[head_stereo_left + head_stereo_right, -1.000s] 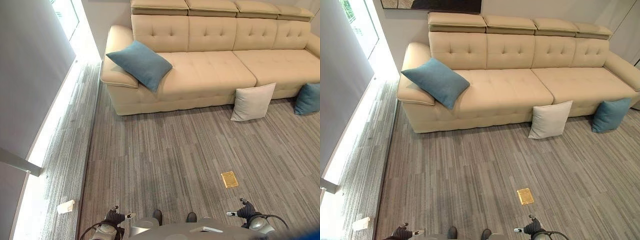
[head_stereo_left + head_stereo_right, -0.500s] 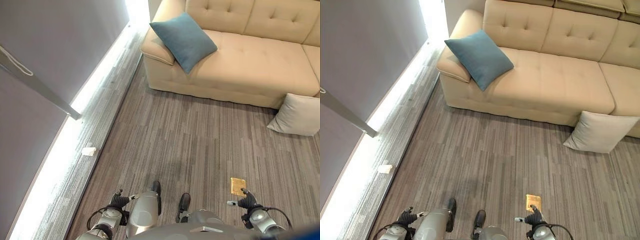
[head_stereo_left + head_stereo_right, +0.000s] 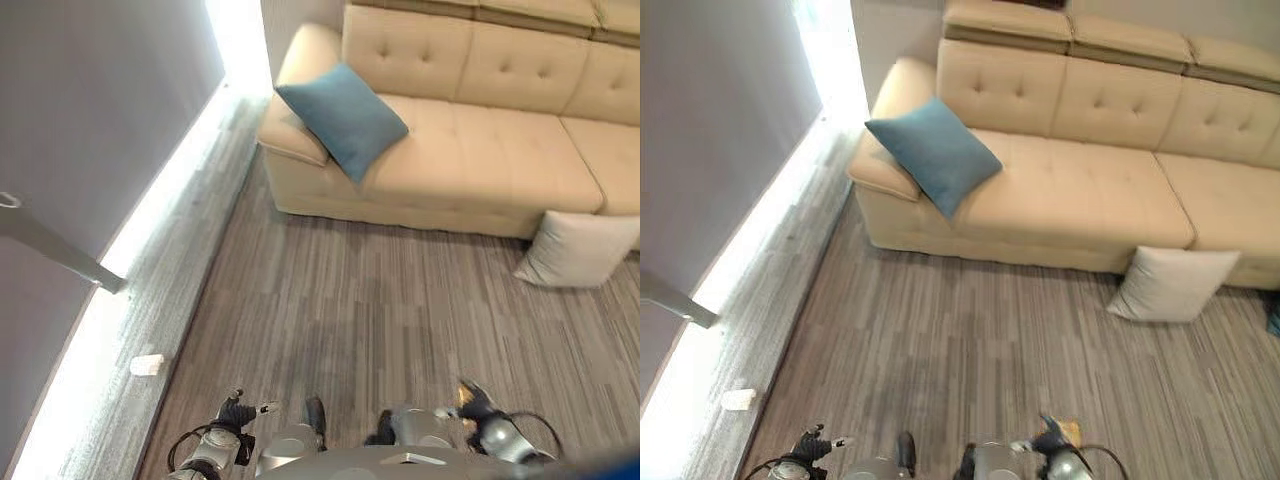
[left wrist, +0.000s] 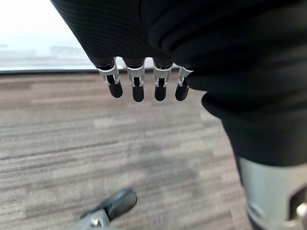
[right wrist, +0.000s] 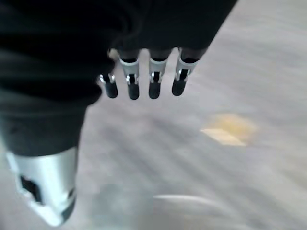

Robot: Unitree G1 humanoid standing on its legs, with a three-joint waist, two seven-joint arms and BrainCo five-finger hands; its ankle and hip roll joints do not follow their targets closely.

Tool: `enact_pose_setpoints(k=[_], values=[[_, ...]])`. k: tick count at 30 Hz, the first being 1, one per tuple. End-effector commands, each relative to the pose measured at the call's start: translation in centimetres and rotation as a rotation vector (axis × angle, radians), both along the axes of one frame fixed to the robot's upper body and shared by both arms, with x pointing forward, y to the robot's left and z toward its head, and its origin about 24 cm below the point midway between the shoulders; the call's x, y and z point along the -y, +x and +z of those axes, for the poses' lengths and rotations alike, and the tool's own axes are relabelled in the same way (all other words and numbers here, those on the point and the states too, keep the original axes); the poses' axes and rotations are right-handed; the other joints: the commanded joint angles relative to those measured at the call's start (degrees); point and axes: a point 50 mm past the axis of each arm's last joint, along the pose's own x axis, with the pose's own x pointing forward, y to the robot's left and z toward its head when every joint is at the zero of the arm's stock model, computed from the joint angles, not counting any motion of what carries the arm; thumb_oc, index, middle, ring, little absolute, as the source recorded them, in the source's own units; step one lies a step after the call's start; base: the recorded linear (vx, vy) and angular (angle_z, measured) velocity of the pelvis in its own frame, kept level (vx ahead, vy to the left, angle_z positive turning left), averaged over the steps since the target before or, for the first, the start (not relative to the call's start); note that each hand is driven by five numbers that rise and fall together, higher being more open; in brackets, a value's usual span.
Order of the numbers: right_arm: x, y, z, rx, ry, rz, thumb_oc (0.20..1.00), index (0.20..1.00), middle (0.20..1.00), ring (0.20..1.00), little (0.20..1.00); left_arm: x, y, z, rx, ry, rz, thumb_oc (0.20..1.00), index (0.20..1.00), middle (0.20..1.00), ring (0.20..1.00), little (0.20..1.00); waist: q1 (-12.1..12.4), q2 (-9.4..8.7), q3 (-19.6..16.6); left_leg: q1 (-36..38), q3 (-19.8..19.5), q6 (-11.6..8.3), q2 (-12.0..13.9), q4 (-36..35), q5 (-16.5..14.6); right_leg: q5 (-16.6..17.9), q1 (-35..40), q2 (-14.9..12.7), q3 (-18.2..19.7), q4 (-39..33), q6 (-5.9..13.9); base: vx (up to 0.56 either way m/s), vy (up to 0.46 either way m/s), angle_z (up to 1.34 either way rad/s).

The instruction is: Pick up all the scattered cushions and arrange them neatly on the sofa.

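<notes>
A grey striped plank floor (image 3: 380, 300) is stretching from the robot to a long beige tufted sofa (image 3: 480, 150) standing against the far wall. A grey wall (image 3: 90, 120) is running along the left side, with a bright strip of light glowing at its foot, and a small white object (image 3: 147, 365) is lying on the floor beside that strip. A brass floor plate (image 5: 229, 129) is showing on the floor under the right hand.

A blue cushion (image 3: 342, 118) is leaning on the sofa seat against the left armrest. A pale grey cushion (image 3: 578, 250) is sitting on the floor, propped against the sofa's front. In the right eye view the edge of another blue cushion (image 3: 1274, 318) is peeking in on the floor further right.

The left hand (image 4: 139, 86) is hanging over the floor with its fingers relaxed and straight, holding nothing. The right hand (image 5: 144, 84) is hanging the same way, fingers loose and empty.

Compared with half a second ago, the whole picture is shifting: the sofa and both near cushions are now sitting further left in the head views and more of the backrest is showing, so the camera is turning, not the cushions. Both hands are staying low and empty.
</notes>
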Motion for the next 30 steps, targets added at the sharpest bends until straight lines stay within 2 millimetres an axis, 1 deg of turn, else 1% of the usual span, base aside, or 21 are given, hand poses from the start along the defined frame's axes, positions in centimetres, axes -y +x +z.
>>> enact_pose_setpoints(k=[1,4,6,7,8,9,10,11,13,14,15,16,18,19,22,24,26,27,28,29,30], values=[[2.9,-0.9,0.1,-0.024,-0.085,-0.048,1.000,1.000,1.000,1.000,1.000,-0.5,0.7,0.4,0.031,0.024,-0.008,1.000,1.000,1.000,1.000,1.000,0.03,-0.94,1.58,-0.98,-4.31,-4.26,0.47,4.02,-4.56,11.75,4.85,1.42,0.40,-21.65,-0.76,0.29,-0.076,0.33],[3.5,-0.6,0.4,-0.020,-0.100,-0.054,1.000,1.000,1.000,1.000,1.000,-0.2,1.5,0.5,0.047,0.014,-0.019,1.000,1.000,1.000,1.000,1.000,-1.42,-1.50,1.79,2.15,-6.52,-5.36,0.02,3.72,-6.66,14.11,3.63,1.88,1.97,-32.78,-0.11,0.34,-0.117,0.18],[3.5,-1.0,0.2,-0.032,-0.097,-0.059,1.000,1.000,1.000,1.000,1.000,0.1,1.6,0.5,0.053,0.008,-0.029,1.000,1.000,1.000,1.000,1.000,-1.71,-1.74,1.13,2.68,-6.96,-6.05,0.41,4.30,-7.68,14.02,5.04,2.30,2.05,-33.82,-1.02,0.34,-0.174,0.44],[3.8,-1.2,0.1,-0.033,-0.091,-0.084,1.000,1.000,1.000,1.000,1.000,0.5,2.1,0.6,0.072,-0.007,-0.039,1.000,1.000,1.000,1.000,1.000,-2.16,-1.78,0.64,2.32,-7.09,-7.78,1.42,7.01,-7.66,13.91,6.27,2.86,1.73,-35.09,-1.71,0.34,-0.289,0.59],[3.8,-1.1,0.2,-0.026,-0.077,-0.110,1.000,1.000,1.000,1.000,1.000,0.8,3.1,1.0,0.104,-0.015,-0.060,1.000,1.000,1.000,1.000,1.000,-2.35,-2.50,0.84,-0.99,-5.24,-10.22,2.53,15.19,-5.11,13.60,9.11,3.35,0.93,-37.11,-2.94,0.29,-0.289,1.30],[3.9,-1.2,0.1,-0.028,-0.072,-0.122,1.000,1.000,1.000,1.000,1.000,0.9,3.6,1.1,0.115,-0.019,-0.067,1.000,1.000,1.000,1.000,1.000,-2.26,-2.86,1.22,-3.48,-4.65,-10.82,3.39,20.25,-4.29,13.22,10.17,3.70,0.78,-37.73,-3.74,0.22,-0.289,1.35],[4.1,-1.4,0.0,-0.040,-0.071,-0.144,1.000,1.000,1.000,1.000,1.000,1.0,4.0,1.2,0.126,-0.023,-0.063,1.000,1.000,1.000,1.000,1.000,-1.88,-3.71,1.82,-7.06,-3.34,-11.27,4.97,26.68,-2.39,12.26,12.42,4.01,0.50,-39.16,-5.02,0.16,-0.194,0.88],[4.1,-1.6,-0.1,-0.053,-0.073,-0.151,1.000,1.000,1.000,1.000,1.000,1.0,4.1,1.3,0.128,-0.022,-0.059,1.000,1.000,1.000,1.000,1.000,-1.57,-4.07,2.12,-8.91,-2.71,-10.95,5.66,28.28,-2.04,11.85,13.25,4.06,0.32,-39.50,-5.51,0.26,-0.184,-0.05],[4.2,-2.3,-0.4,-0.077,-0.080,-0.159,1.000,1.000,1.000,1.000,1.000,1.1,3.9,1.2,0.118,-0.026,-0.060,1.000,1.000,1.000,1.000,1.000,-0.78,-4.80,2.21,-12.18,-1.67,-9.45,4.88,24.17,-4.59,10.88,15.05,3.98,0.24,-40.79,-5.04,0.29,-0.054,-0.09],[4.4,-2.6,-0.5,-0.086,-0.086,-0.168,1.000,1.000,1.000,1.000,1.000,1.0,3.5,1.0,0.106,-0.024,-0.056,1.000,1.000,1.000,1.000,1.000,-0.25,-4.52,2.08,-14.54,-1.19,-9.20,4.26,19.76,-3.50,9.93,16.23,4.67,0.47,-41.14,-4.88,0.22,0.015,-0.02],[4.4,-2.6,-0.5,-0.086,-0.086,-0.168,1.000,1.000,1.000,1.000,1.000,1.0,3.5,1.0,0.106,-0.024,-0.056,1.000,1.000,1.000,1.000,1.000,-0.23,-4.57,2.13,-14.35,-1.15,-9.18,4.20,19.59,-3.46,9.89,16.34,4.61,0.49,-41.16,-4.85,0.39,0.074,-0.28],[4.3,-2.6,-0.5,-0.088,-0.087,-0.172,1.000,1.000,1.000,1.000,1.000,0.7,2.9,0.8,0.085,-0.017,-0.048,1.000,1.000,1.000,1.000,1.000,1.16,-3.31,2.13,-16.90,-2.85,-10.08,3.73,12.14,2.29,8.06,18.93,6.76,2.37,-41.65,-4.82,0.31,0.081,-0.44],[4.3,-2.9,-0.6,-0.097,-0.086,-0.168,1.000,1.000,1.000,1.000,1.000,0.4,2.3,0.6,0.068,-0.020,-0.032,1.000,1.000,1.000,1.000,1.000,1.47,-2.92,1.73,-16.25,-2.67,-10.02,3.87,9.52,2.93,6.89,19.61,7.40,3.14,-40.89,-4.92,0.35,0.141,-0.64],[4.1,-3.3,-0.8,-0.110,-0.084,-0.159,1.000,1.000,1.000,1.000,1.000,0.1,1.5,0.5,0.045,-0.012,-0.018,1.000,1.000,1.000,1.000,1.000,1.38,-2.93,0.70,-14.73,-3.07,-9.34,3.30,8.91,2.67,6.42,19.63,7.06,3.49,-39.23,-4.64,0.41,0.234,-1.03],[3.2,-2.9,-0.9,-0.108,-0.078,-0.114,1.000,1.000,1.000,1.000,1.000,-0.6,0.2,0.2,0.007,0.003,0.006,1.000,1.000,1.000,1.000,1.000,2.06,-2.87,-0.46,-10.19,-2.49,-7.13,1.63,7.55,0.13,6.76,17.12,4.67,3.26,-29.13,-1.57,0.32,0.255,-0.70],[3.0,-2.5,-0.8,-0.099,-0.080,-0.094,1.000,1.000,1.000,1.000,1.000,-0.9,0.2,0.2,0.007,0.012,0.005,1.000,1.000,1.000,1.000,1.000,2.03,-2.41,-0.07,-8.37,-2.31,-5.87,1.22,7.09,-0.77,9.85,14.07,2.89,2.54,-22.02,0.26,0.15,0.150,-0.10],[3.0,-2.1,-0.6,-0.087,-0.078,-0.085,1.000,1.000,1.000,1.000,1.000,-1.2,0.4,0.4,0.017,0.020,0.016,1.000,1.000,1.000,1.000,1.000,1.68,-1.60,0.38,-6.65,-2.51,-5.05,1.07,6.34,-1.28,12.84,10.73,1.53,2.25,-15.46,1.06,0.17,0.122,-0.08],[2.9,-1.8,-0.5,-0.079,-0.076,-0.082,1.000,1.000,1.000,1.000,1.000,-1.4,0.5,0.5,0.030,0.023,0.027,1.000,1.000,1.000,1.000,1.000,1.44,-1.10,0.59,-5.01,-3.07,-4.85,0.92,5.54,-1.73,13.61,9.47,-0.06,0.98,-15.83,0.51,0.16,0.059,0.08],[2.9,-1.8,-0.5,-0.079,-0.077,-0.082,1.000,1.000,1.000,1.000,1.000,-1.4,0.5,0.5,0.030,0.023,0.027,1.000,1.000,1.000,1.000,1.000,1.38,-1.11,0.68,-4.88,-3.13,-4.85,0.89,5.49,-1.73,13.54,9.59,-0.09,0.92,-15.79,0.52,0.25,-0.003,0.07],[3.0,-1.7,-0.4,-0.073,-0.080,-0.083,1.000,1.000,1.000,1.000,1.000,-1.4,0.8,0.6,0.037,0.024,0.028,1.000,1.000,1.000,1.000,1.000,1.41,-0.74,0.45,-3.83,-3.43,-4.94,1.00,4.67,-2.40,11.80,9.39,-1.25,-0.76,-19.90,-0.28,0.19,-0.052,0.11],[3.0,-1.7,-0.4,-0.073,-0.079,-0.084,1.000,1.000,1.000,1.000,1.000,-1.4,0.8,0.6,0.037,0.023,0.029,1.000,1.000,1.000,1.000,1.000,1.42,-0.65,0.46,-3.43,-3.49,-5.11,1.25,4.42,-2.74,11.28,9.39,-1.85,-1.50,-22.00,-0.47,0.25,-0.091,0.04]])
